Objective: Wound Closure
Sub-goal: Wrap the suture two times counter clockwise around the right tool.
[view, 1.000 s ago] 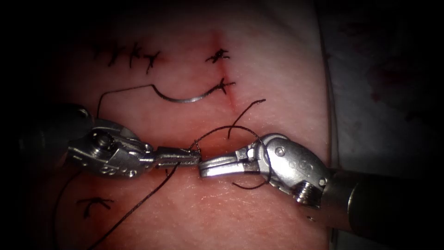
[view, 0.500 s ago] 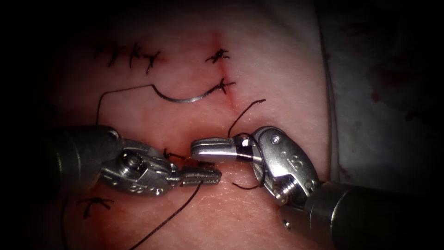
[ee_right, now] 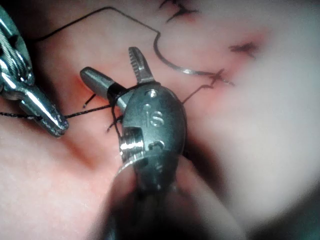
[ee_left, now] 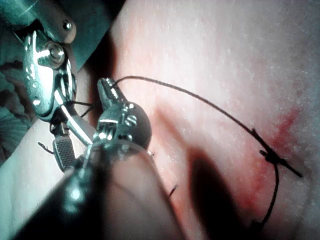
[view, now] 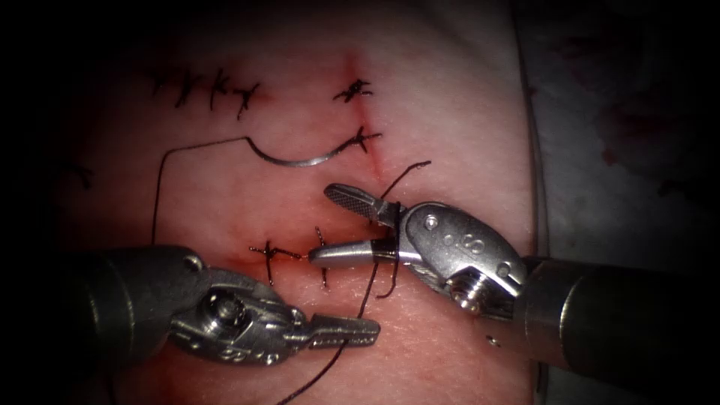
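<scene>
At lower centre, the steel left tool [view: 367,330] clamped the dark thin thread [view: 330,367]; the right tool [view: 330,225] gaped empty (curved silver needle [view: 300,160] lay loose on pink tissue [view: 450,112], upper centre).

A pale grey-blue surface [view: 622,112] lies along the right side of the endoscope frame, flecked with a few faint reddish stains [view: 611,156] at its upper right. The light falls brightest near the frame's centre and fades to deep shadow toward every edge and corner; the upper left and far right are nearly black
</scene>
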`<state>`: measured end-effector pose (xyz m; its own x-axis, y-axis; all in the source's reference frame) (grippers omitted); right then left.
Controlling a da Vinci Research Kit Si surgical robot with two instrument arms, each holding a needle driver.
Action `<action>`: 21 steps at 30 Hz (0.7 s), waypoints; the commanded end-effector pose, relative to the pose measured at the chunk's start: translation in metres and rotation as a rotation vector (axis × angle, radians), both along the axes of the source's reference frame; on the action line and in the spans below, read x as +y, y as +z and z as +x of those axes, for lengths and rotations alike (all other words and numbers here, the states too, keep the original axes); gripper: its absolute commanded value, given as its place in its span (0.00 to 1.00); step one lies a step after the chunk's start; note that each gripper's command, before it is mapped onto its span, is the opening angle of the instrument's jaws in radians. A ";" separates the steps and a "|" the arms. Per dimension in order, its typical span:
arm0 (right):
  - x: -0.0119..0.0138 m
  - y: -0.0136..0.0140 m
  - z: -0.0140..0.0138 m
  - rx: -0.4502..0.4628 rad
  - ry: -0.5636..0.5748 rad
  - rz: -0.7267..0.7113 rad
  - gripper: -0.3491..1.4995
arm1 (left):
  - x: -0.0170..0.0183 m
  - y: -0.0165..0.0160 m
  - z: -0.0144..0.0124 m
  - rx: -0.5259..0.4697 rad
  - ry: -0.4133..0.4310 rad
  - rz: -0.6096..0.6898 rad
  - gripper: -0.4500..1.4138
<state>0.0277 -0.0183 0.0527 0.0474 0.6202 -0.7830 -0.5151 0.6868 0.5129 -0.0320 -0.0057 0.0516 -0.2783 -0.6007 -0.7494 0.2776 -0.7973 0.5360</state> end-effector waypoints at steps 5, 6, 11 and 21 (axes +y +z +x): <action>-0.0012 0.0024 0.0008 -0.010 -0.070 -0.014 0.93 | 0.0023 -0.0011 -0.0003 -0.016 0.013 -0.004 0.00; -0.0015 0.0027 0.0008 -0.006 -0.081 -0.017 0.93 | 0.0029 -0.0013 -0.0001 -0.020 0.016 -0.004 0.00; -0.0032 0.0048 0.0009 0.028 -0.165 -0.035 0.94 | 0.0062 -0.0012 0.0005 -0.052 0.016 0.013 0.00; -0.0051 0.0050 0.0012 0.180 -0.313 -0.086 0.65 | 0.0103 0.0027 0.0001 -0.060 0.089 0.054 0.00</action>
<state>0.0281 -0.0234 0.0572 0.0793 0.5273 -0.8460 -0.1703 0.8433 0.5097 -0.0315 0.0044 0.0545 -0.1725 -0.5692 -0.8039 0.3251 -0.8033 0.4991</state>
